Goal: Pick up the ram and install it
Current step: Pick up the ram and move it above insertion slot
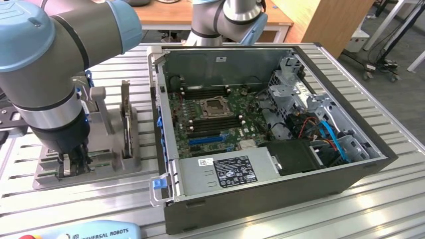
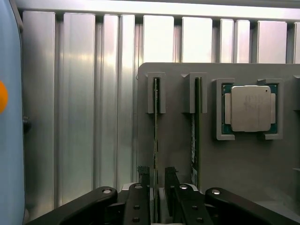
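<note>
Slatted table (image 2: 75, 117) runs open past the holder's (image 2: 248, 164) edge; hand (image 2: 157, 172) over ram (image 2: 155, 131).

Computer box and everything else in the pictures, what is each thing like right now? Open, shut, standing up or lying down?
Computer case: lying open, side cover off.
Ram: standing on edge in a slot of the holder, not in the computer yet.
Second ram stick: standing on edge in the next slot.
Processor chip: lying flat in its pocket.
Hand: down at the holder, right at the ram.
</note>
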{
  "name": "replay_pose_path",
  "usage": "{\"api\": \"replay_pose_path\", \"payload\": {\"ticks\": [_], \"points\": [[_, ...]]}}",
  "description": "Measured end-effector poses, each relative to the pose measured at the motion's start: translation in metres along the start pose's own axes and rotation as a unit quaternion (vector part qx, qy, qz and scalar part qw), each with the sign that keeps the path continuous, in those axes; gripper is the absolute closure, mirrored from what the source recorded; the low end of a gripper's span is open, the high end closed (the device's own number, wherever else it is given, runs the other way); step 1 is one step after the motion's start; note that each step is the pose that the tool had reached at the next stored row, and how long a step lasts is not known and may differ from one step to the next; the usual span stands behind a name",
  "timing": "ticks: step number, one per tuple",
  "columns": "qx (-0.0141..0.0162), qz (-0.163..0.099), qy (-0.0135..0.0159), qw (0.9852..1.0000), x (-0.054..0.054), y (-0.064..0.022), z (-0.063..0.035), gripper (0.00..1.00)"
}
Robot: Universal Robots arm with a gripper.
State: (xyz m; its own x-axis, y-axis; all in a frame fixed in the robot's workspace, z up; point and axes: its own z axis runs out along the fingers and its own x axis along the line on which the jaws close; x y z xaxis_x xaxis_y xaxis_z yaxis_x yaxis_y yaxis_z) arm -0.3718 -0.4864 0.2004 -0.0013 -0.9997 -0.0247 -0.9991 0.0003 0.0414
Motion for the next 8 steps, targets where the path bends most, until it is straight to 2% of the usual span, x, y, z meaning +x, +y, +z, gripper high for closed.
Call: {"api": "replay_pose_path", "payload": {"ticks": [8], "points": [[0.0, 0.0, 0.0, 1.0, 0.0008, -0.0008, -0.0001, 0.73]]}}
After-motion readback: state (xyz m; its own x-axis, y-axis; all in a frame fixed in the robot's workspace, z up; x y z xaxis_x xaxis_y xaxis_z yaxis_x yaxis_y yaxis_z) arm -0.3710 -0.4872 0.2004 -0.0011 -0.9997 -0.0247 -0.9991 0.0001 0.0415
